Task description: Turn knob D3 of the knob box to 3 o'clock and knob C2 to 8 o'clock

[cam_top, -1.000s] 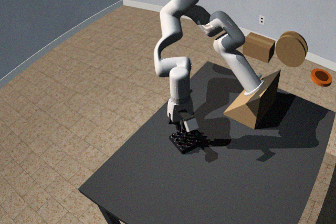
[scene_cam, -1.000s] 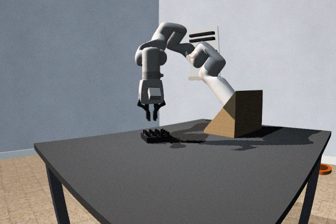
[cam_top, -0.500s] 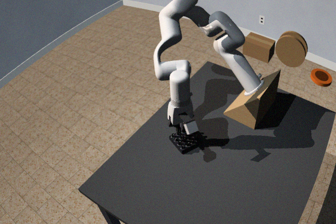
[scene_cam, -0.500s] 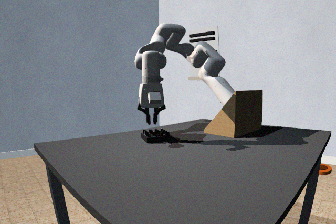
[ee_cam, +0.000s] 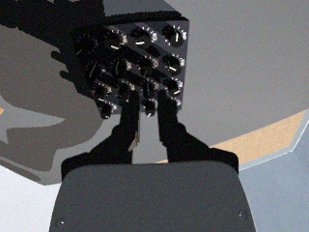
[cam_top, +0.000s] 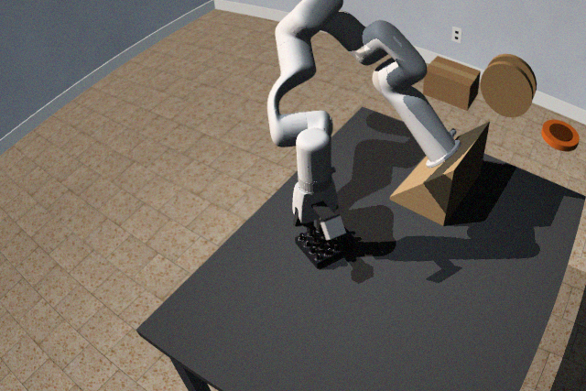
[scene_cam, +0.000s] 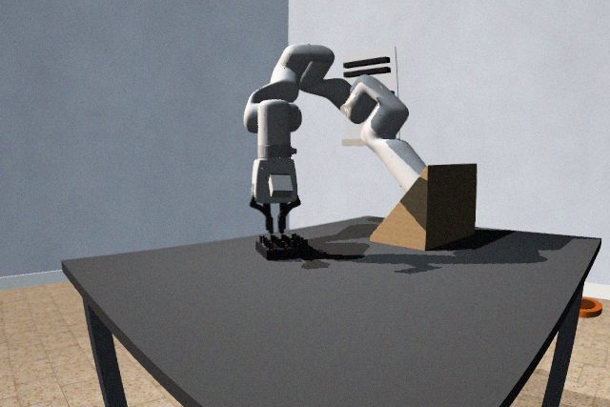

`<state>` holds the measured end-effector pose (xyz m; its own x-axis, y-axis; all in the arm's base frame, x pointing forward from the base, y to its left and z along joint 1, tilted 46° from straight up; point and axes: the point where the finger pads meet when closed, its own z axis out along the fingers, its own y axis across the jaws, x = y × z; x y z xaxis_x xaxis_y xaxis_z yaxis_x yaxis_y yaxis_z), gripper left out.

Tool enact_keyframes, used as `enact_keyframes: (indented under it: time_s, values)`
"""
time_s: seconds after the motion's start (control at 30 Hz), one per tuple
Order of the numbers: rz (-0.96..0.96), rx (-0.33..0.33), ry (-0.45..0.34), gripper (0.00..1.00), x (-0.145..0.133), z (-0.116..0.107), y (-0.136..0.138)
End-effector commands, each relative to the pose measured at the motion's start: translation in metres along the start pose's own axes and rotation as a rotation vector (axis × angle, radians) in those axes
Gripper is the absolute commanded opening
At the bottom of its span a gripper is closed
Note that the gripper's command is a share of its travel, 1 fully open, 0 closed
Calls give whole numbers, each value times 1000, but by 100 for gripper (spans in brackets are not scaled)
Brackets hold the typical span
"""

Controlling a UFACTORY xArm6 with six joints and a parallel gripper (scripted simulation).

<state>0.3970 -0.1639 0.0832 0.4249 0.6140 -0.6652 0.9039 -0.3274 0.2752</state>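
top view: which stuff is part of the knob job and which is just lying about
Part of the job:
- knob box with its knobs
- end effector, on the arm
- table under the box

Just lying about:
- brown box on the floor
- round brown thing beside it
- orange ring

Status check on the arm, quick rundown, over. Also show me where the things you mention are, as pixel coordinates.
Gripper (cam_top: 309, 230) (scene_cam: 274, 232) (ee_cam: 148, 101): fingers slightly apart, down at the knob box (cam_top: 320, 265) (scene_cam: 267, 254) (ee_cam: 184, 53). Box on the table. Grip on any knob unclear; neighboring knobs crowd the fingers.
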Motion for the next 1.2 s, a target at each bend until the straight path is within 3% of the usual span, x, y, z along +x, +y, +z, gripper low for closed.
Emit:
enact_keyframes:
  time_s: [0.0,1.17]
  values:
    - [1,-3,2,19,0,0,1]
    - [1,-3,2,19,0,6,1]
